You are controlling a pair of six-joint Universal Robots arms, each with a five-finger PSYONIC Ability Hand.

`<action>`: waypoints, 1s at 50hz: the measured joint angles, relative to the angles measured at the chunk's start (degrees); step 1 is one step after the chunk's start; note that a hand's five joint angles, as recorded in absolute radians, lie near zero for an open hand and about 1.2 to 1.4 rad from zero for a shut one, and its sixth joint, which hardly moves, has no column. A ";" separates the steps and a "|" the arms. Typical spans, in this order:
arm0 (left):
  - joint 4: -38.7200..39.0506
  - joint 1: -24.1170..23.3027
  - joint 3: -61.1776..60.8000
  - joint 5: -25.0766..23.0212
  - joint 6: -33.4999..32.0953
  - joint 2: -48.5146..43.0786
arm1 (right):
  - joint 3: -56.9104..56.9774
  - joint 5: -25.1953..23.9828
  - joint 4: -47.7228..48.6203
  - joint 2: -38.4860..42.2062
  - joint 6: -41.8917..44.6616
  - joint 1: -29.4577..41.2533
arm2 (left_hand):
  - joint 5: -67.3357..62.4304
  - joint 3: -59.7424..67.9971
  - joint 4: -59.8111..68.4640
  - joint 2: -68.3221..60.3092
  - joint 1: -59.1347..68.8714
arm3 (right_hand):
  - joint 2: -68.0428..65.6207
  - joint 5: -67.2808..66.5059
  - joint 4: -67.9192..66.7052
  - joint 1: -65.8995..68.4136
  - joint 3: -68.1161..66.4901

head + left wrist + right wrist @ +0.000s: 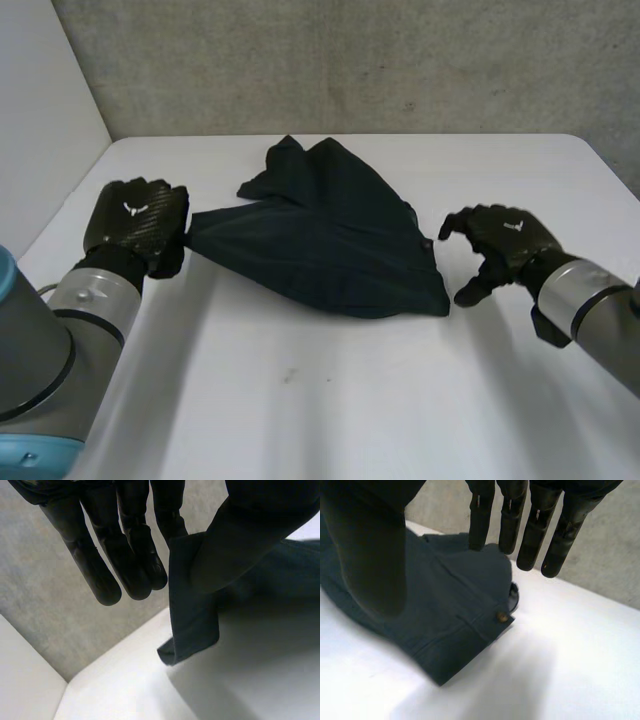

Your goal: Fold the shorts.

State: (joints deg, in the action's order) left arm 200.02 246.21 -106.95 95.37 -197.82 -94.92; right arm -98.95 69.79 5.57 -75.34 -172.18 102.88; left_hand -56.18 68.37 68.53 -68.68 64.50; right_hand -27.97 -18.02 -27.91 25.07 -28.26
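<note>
Dark teal shorts (pixel 320 240) lie crumpled in the middle of the white table (pixel 320 400). My left hand (pixel 135 225) holds their left corner well above the table. In the left wrist view that corner (pixel 192 610) is pinched between the thumb and the fingers (pixel 125 555), and its tip hangs free below. My right hand (pixel 500 242) hovers just right of the shorts' near right corner, apart from the cloth. In the right wrist view its fingers (pixel 535 525) are spread straight over the waistband edge (pixel 455 615) with a brass button (pixel 503 616), holding nothing.
A grey concrete wall (pixel 350 60) stands behind the table's far edge, and a white panel (pixel 40 110) closes the left side. Bare tabletop runs in front of the shorts and to their right.
</note>
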 measured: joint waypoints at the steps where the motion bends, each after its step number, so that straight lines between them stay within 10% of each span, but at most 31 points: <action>1: 0.01 -0.22 0.30 -0.05 0.30 0.43 | -0.31 -0.02 0.19 0.37 -0.04 0.27 | 0.00 0.00 0.00 0.00 0.00 | 0.00 -0.85 0.00 0.00 -0.13; 23: -6.60 -10.52 22.21 0.60 1.39 -0.40 | 0.29 14.52 15.34 12.27 -16.92 13.91 | 0.00 0.00 0.00 0.00 0.00 | 2.88 3.89 3.94 -3.34 3.82; 28: -7.85 -11.83 24.30 1.79 1.50 -0.78 | 3.17 14.68 16.60 16.07 -16.47 14.43 | 0.00 0.00 0.00 0.00 0.00 | -35.19 -32.92 -34.61 29.25 -34.19; 33: -7.94 -11.78 24.42 2.72 1.47 -0.55 | 4.11 13.51 16.40 15.95 -15.67 13.98 | 0.00 0.00 0.00 0.00 0.00 | -39.57 -37.84 -39.70 30.93 -38.99; 50: -17.93 0.00 20.28 2.81 -4.64 7.00 | 22.33 2.56 -17.84 -9.17 26.14 5.55 | 0.00 0.00 0.16 0.00 0.00 | -39.63 -37.96 -40.34 30.94 -39.38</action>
State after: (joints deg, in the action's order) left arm 182.09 246.22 -86.67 98.18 -202.46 -87.92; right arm -76.62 72.36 -12.27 -84.51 -146.05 108.43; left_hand -56.18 68.37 68.68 -68.67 64.50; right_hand -67.60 -55.98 -68.25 56.00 -67.65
